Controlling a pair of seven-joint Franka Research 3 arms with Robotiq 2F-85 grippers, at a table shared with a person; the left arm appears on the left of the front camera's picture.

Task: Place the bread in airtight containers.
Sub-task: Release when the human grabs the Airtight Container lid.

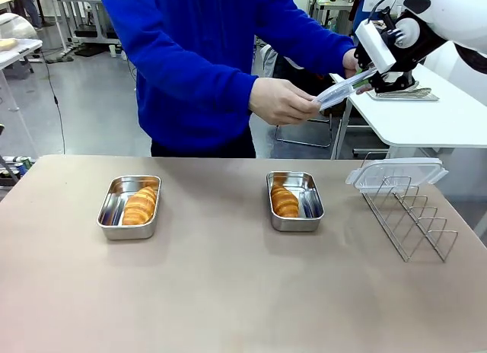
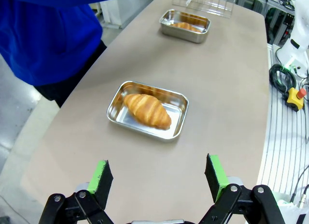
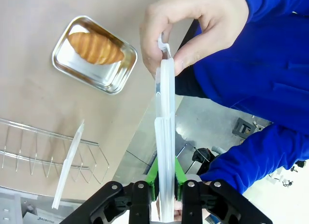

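Steel pan (image 2: 179, 119) with croissant (image 2: 147, 110) lies beyond spread left claw (image 2: 157, 173); right claw (image 3: 166, 172) clamps lid (image 3: 165, 103).

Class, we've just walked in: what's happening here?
The right gripper is shut on a clear lid, whose other end a person's hand pinches. A croissant lies in the left pan, another croissant in the right pan, both uncovered. A second lid rests on the wire rack. The left gripper hangs open.
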